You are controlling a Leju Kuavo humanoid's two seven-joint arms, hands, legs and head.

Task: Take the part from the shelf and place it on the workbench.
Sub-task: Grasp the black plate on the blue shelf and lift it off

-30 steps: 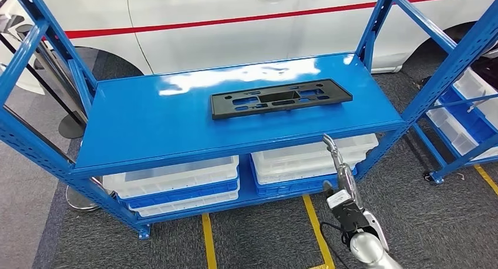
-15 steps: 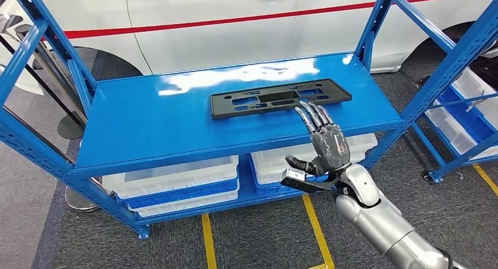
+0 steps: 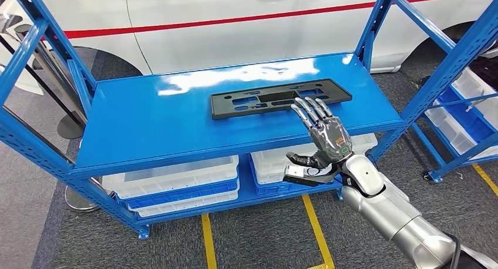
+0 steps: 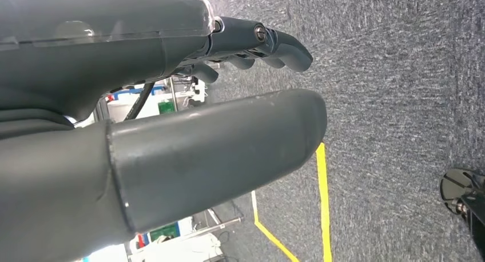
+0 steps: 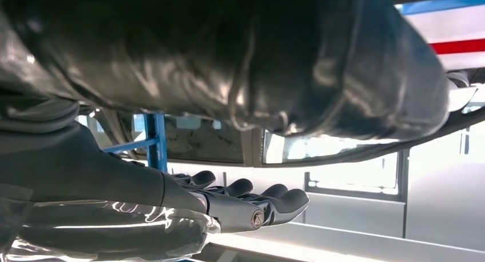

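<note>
Reaching out over the front of the blue metal shelf (image 3: 176, 119), the right hand (image 3: 326, 137) now has its fingertips (image 3: 305, 107) at the near edge of the flat black plastic part with rectangular cut-outs (image 3: 281, 97). A second ago that hand hung edge-on below the shelf lip; half a second ago it had risen with the fingers just short of the part, and since then it has crept a little farther forward. Its fingers lie straight and apart, thumb out to the side, with nothing in them, so the reach looks nearly done and the grasp not yet begun. Whether the tips touch the part or hover just over it cannot be told. The part itself has not moved: it lies flat on the top board, toward the right and rear of the middle.

Hanging over grey carpet with yellow floor lines, the left hand (image 4: 171, 119) holds nothing, fingers gently curved and apart from the thumb.

Around the shelf: white plastic trays on blue ones (image 3: 176, 184) on the lower level, a white car with a red stripe (image 3: 246, 22) close behind, and a second blue rack (image 3: 464, 75) at the right. Lying so flat, the part gives little edge to get under, and the shelf's right upright (image 3: 376, 22) stands near the path for lifting it out.
</note>
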